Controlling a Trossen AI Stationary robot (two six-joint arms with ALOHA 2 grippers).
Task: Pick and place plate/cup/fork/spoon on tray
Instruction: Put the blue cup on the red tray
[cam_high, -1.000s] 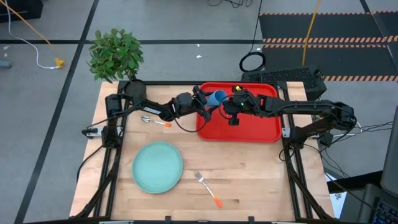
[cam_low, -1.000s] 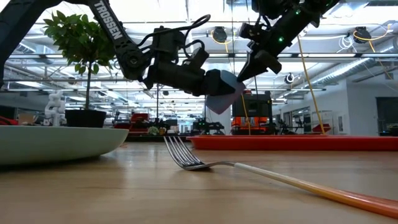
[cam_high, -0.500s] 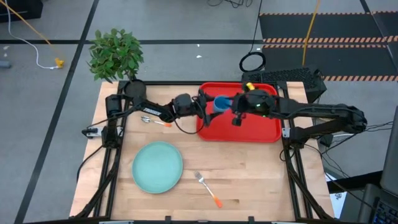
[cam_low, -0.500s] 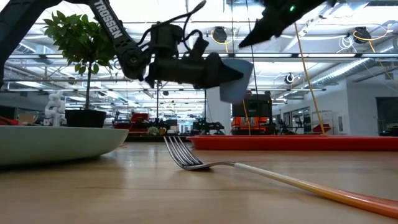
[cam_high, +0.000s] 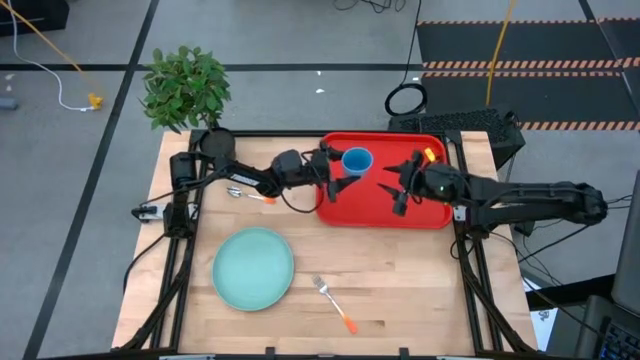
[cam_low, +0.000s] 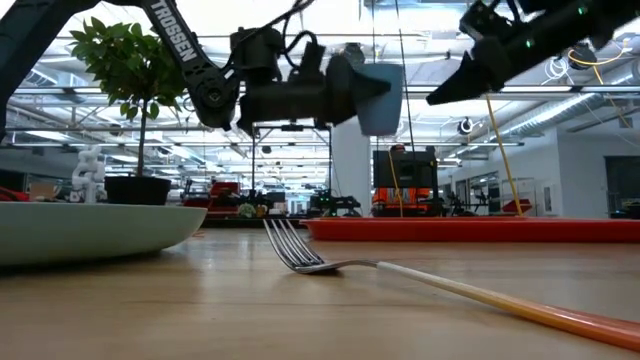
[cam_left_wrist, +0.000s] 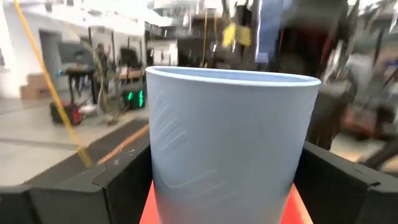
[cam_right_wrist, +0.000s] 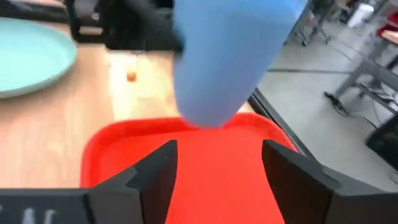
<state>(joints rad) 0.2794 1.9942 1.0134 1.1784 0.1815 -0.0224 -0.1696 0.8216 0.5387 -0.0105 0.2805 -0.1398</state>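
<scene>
Height is what the low view adds: the cup (cam_low: 380, 97) hangs upright well above the tray (cam_low: 470, 229), clamped between the fingers of the left gripper (cam_low: 362, 92), whereas from the high view the cup (cam_high: 357, 160) only appears as a blue ring over the tray's (cam_high: 430, 210) far left part, with the left gripper (cam_high: 335, 165) reaching in from the table's left. The left wrist view fills with the cup's (cam_left_wrist: 231, 143) smooth pale-blue wall, slightly tapered, with faint moulded lines, pressed between two dark fingers (cam_left_wrist: 118, 180). The right gripper (cam_high: 400, 190) hovers over the tray's middle, its jaws spread and empty; its wrist view looks past the parted fingers (cam_right_wrist: 155, 171) at the glossy red tray (cam_right_wrist: 211, 162) with its rounded corner and raised rim, and at the cup (cam_right_wrist: 230, 56) above it. On the bare wood lie the round, plain teal plate (cam_high: 253, 267), the metal fork (cam_high: 333, 301) with its orange handle end just beside it toward the right, and the spoon (cam_high: 250, 195) under the left arm.
</scene>
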